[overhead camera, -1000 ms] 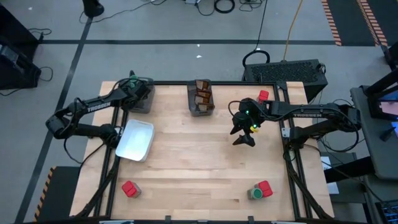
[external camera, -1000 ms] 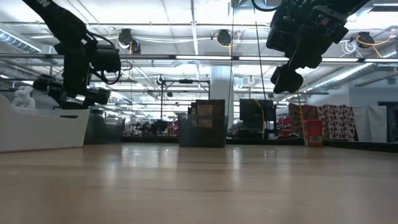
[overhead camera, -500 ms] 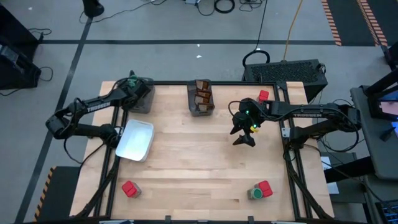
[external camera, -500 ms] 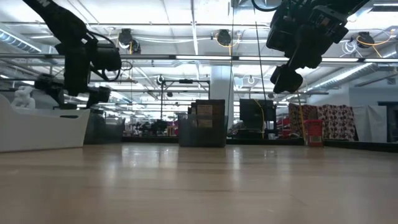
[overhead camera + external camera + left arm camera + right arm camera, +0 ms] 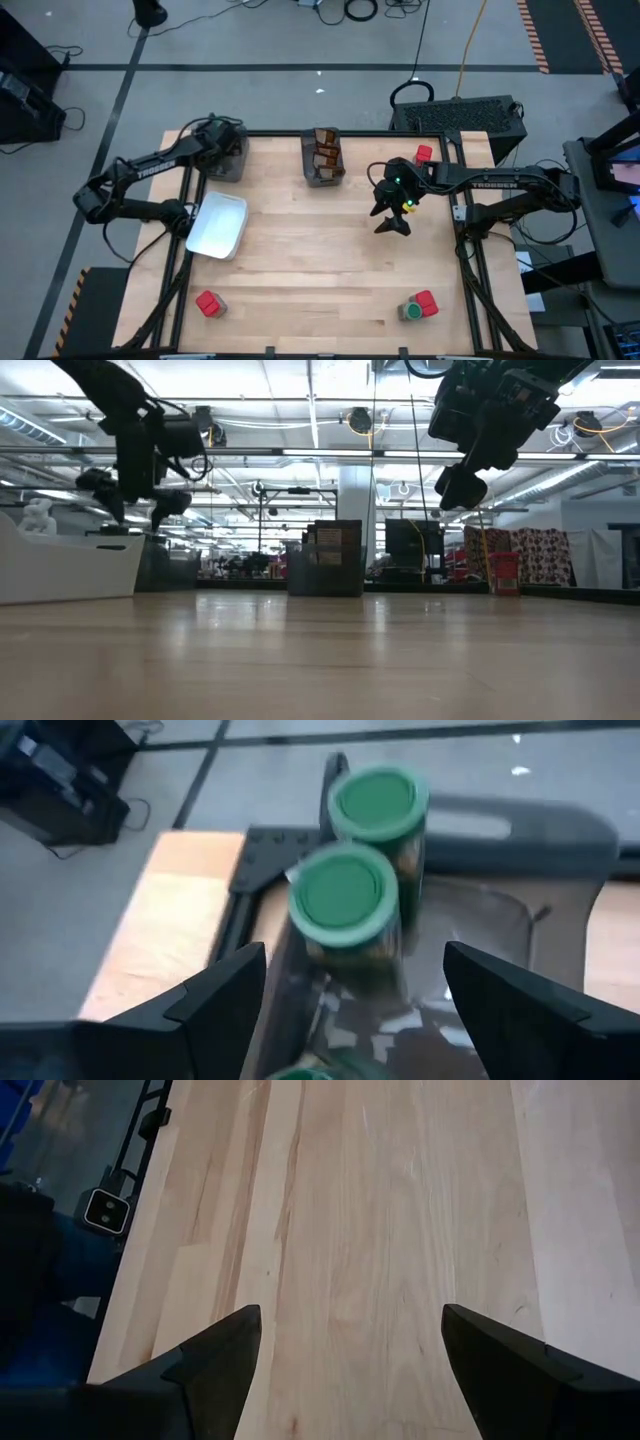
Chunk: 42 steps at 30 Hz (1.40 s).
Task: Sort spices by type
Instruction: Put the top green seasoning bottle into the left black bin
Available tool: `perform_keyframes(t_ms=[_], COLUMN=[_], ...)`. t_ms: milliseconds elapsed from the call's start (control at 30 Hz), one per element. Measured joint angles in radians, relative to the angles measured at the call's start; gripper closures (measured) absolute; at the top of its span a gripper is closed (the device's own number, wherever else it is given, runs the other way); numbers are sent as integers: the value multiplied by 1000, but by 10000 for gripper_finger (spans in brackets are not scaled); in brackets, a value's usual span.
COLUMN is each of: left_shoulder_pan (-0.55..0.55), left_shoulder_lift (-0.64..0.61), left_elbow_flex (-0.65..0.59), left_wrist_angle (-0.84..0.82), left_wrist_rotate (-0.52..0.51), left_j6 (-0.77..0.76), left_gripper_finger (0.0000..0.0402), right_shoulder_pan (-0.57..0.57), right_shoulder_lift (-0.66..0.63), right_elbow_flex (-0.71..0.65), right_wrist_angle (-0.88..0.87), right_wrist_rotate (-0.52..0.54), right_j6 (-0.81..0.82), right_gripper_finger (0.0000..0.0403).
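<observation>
The left gripper hangs over the dark grey plastic bin at the far left corner of the light wooden bench. Its fingers stand wide apart and hold nothing. In the left wrist view, two round jars with green lids stand upright inside this bin, one just beside the other, and the edge of a third green lid shows lower down between the fingers.

The right gripper hangs above the right half of the bench, over bare wood, well apart from every spice. Its fingers are also spread and empty.

A second dark grey bin at the far middle edge holds brown-orange packets. A red blocky container sits at the far right edge, near the right arm. A second red block lies at the near left of the bench. At the near right, a third red block touches a green-lidded jar. A white rectangular tray rests on the left edge of the bench, near the left arm.
</observation>
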Motion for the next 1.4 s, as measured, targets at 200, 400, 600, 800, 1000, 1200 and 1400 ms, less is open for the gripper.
perform_keyframes(t_ms=[200,400,600,800,1000,1200,1400], left_shoulder_pan=[-6,-46,-40,1,33,41,45], left_shoulder_lift=[-5,-16,7,47,149,243,281], left_elbow_flex=[86,205,377,409,409,409,409], left_wrist_angle=[-38,-95,-463,-633,-653,-665,-688], left_wrist_rotate=[-44,238,494,447,447,385,332], left_j6=[59,313,316,413,527,583,590], left_gripper_finger=[93,93,93,93,93,93,93], right_shoulder_pan=[0,0,0,0,0,0,0], right_shoulder_lift=[0,0,0,0,0,0,0], right_elbow_flex=[0,0,0,0,0,0,0], right_wrist_angle=[-10,-11,-12,9,11,10,10], right_wrist_rotate=[0,0,0,0,0,0,0], right_j6=[0,3,-5,-10,-12,-10,-3], right_gripper_finger=[110,110,110,110,110,110,110])
